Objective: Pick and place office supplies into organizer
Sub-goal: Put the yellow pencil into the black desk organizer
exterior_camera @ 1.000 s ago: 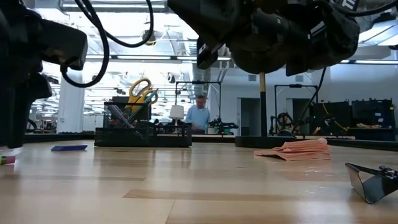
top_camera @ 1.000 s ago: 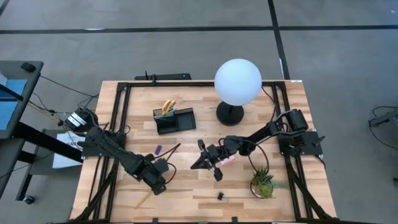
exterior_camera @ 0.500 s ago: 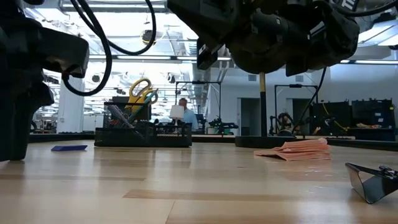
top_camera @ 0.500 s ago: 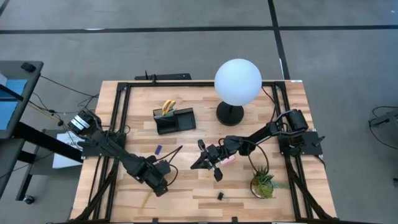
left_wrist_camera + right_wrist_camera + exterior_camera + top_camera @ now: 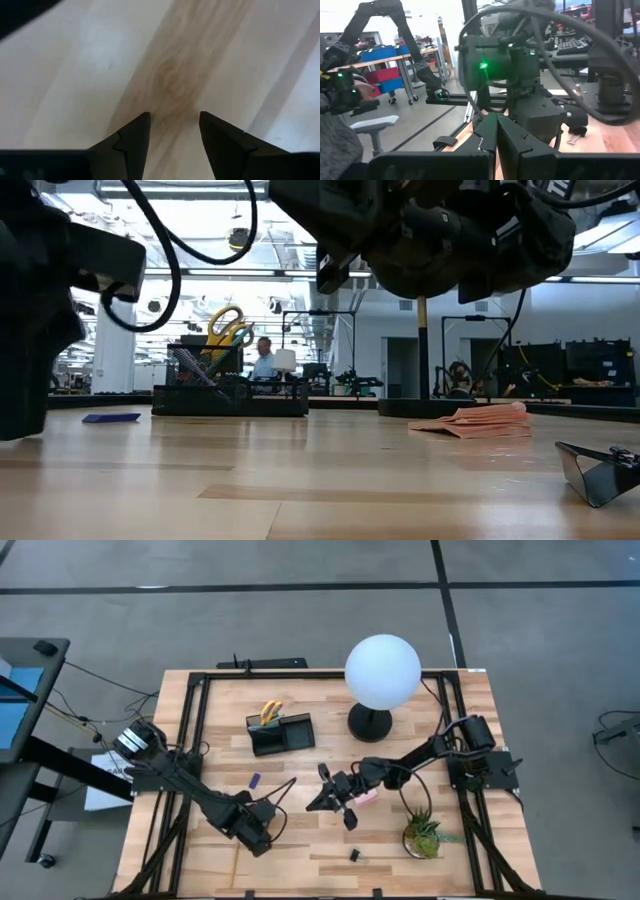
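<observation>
High view: left gripper (image 5: 256, 837) low over bare wood at the near left of the table (image 5: 330, 845), just beside the yellow pencil (image 5: 233, 864); right gripper (image 5: 322, 802) mid-table, fingers pressed together, holding nothing. Organizer (image 5: 281, 733) at far centre with yellow-handled scissors (image 5: 270, 711) upright in its cup; pink sticky-note pad (image 5: 366, 796) under the right arm; small blue piece (image 5: 254, 781) between organizer and left gripper; black clip (image 5: 354, 855) near the front edge. Low view: organizer (image 5: 230, 393) far left, pad (image 5: 472, 421) at right. Left wrist view: fingers (image 5: 132, 143) spread apart over bare wood, gripping nothing. Right wrist view: fingers (image 5: 506, 141) closed tight, empty.
</observation>
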### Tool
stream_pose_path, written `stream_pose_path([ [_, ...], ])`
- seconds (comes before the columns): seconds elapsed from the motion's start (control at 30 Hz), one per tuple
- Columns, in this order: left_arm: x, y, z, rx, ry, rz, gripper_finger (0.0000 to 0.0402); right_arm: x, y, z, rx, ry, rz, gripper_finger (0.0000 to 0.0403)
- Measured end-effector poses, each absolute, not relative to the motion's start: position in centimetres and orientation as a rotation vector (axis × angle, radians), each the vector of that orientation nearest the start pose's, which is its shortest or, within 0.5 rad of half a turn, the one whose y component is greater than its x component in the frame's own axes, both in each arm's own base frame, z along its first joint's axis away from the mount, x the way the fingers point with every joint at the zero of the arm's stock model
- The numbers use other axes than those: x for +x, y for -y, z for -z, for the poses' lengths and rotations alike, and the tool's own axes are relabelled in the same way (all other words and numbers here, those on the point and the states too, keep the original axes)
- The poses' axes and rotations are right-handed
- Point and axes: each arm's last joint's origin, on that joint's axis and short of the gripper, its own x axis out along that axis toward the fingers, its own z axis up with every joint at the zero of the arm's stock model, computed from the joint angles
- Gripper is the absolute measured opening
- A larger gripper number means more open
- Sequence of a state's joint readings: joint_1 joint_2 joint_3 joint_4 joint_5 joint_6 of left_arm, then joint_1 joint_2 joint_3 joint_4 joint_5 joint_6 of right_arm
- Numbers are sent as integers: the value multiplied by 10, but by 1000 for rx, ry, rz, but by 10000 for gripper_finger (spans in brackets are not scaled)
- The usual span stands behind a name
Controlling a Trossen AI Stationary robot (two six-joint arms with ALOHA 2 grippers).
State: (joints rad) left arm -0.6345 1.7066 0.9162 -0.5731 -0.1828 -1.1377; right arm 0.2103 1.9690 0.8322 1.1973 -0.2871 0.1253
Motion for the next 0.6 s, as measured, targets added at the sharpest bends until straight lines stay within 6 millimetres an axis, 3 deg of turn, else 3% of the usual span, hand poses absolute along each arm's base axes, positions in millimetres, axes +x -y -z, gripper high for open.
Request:
stream_pose_path([
  [0.2,235,164,-159,-386,-1339,-519,169,366,-81,-156,119,31,-484,0],
  [0.37,230,165,-172,-560,-1380,-742,169,367,-80,-156,119,31,-483,0],
  [0.6,222,174,-168,-723,-1306,-862,169,367,-80,-155,119,21,-483,0],
])
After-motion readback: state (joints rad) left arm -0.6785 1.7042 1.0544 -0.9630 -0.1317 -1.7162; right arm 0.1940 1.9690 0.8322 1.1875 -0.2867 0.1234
